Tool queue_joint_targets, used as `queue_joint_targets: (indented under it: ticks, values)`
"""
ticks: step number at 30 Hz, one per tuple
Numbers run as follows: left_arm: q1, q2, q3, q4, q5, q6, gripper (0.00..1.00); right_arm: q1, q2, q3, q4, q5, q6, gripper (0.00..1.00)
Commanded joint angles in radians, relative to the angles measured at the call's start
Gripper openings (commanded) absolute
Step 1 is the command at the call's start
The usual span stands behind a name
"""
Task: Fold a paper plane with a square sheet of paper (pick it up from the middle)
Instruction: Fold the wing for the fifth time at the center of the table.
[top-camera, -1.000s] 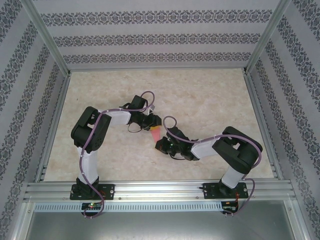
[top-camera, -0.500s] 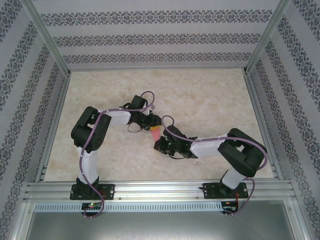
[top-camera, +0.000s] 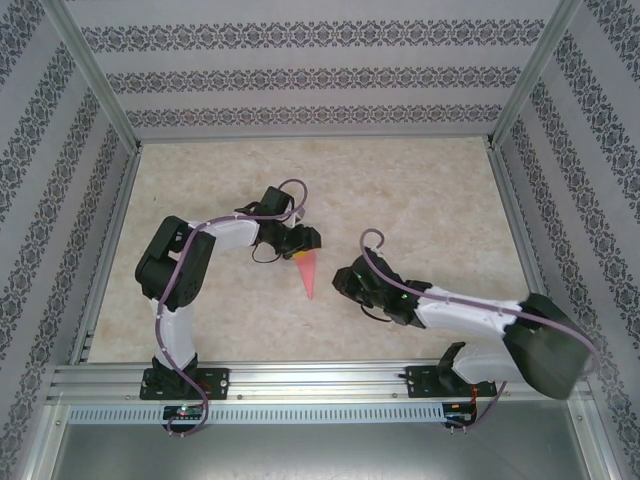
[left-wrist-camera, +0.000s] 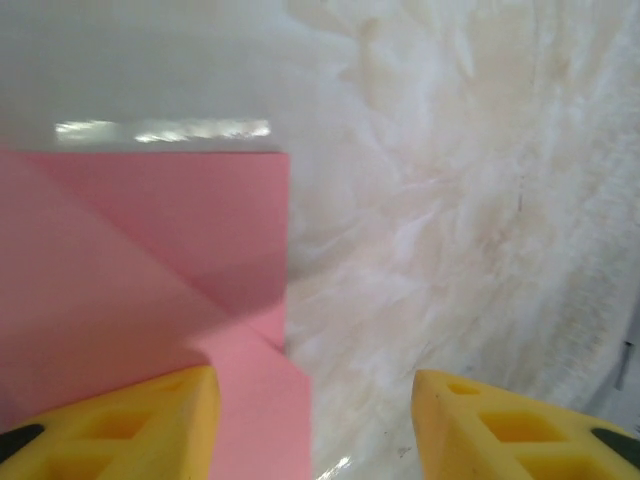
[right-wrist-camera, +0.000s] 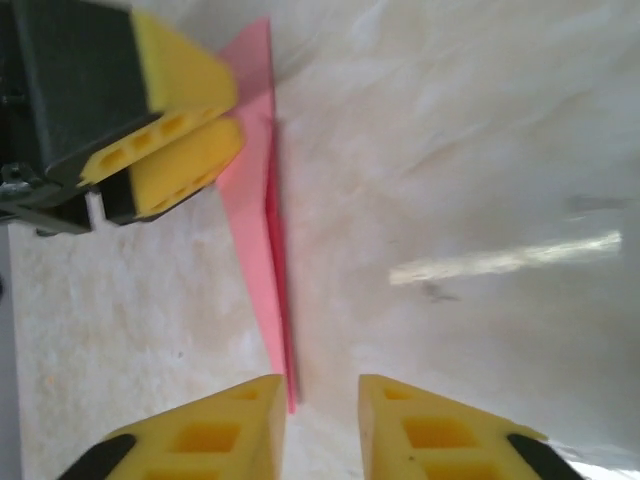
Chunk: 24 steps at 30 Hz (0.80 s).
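Top external shows the narrow pink-red paper dart apparently finished on the table; left gripper and right gripper both gape, holding nothing.

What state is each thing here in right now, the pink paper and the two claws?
paper plane: folded into a narrow dart, lying on the table.
left claw: open, jaws well apart at the plane's wide tail.
right claw: slightly open, nothing between its jaws, the plane's nose just ahead of them.
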Motion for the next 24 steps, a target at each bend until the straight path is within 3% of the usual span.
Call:
queue_joint_targets:
  ticks: [1, 5, 9, 16, 24]
  values:
    - [-0.038, -0.108, 0.084, -0.230, -0.242, 0.069, 0.57, -0.012, -0.142, -0.089, -0.076, 0.168, 0.024, 0.39]
    - [-0.095, -0.143, 0.132, -0.409, -0.472, 0.054, 0.60, -0.039, -0.270, -0.176, -0.048, 0.173, 0.020, 0.50]
    - [-0.144, -0.137, 0.142, -0.447, -0.516, 0.039, 0.61, -0.069, -0.279, -0.152, -0.070, 0.120, -0.035, 0.56]
    - [-0.164, -0.109, 0.157, -0.489, -0.626, 0.014, 0.60, -0.082, -0.074, -0.032, 0.035, -0.013, -0.104, 0.57]
    - [-0.147, -0.087, 0.115, -0.444, -0.562, 0.014, 0.48, -0.088, 0.196, 0.120, 0.136, -0.105, -0.125, 0.54]
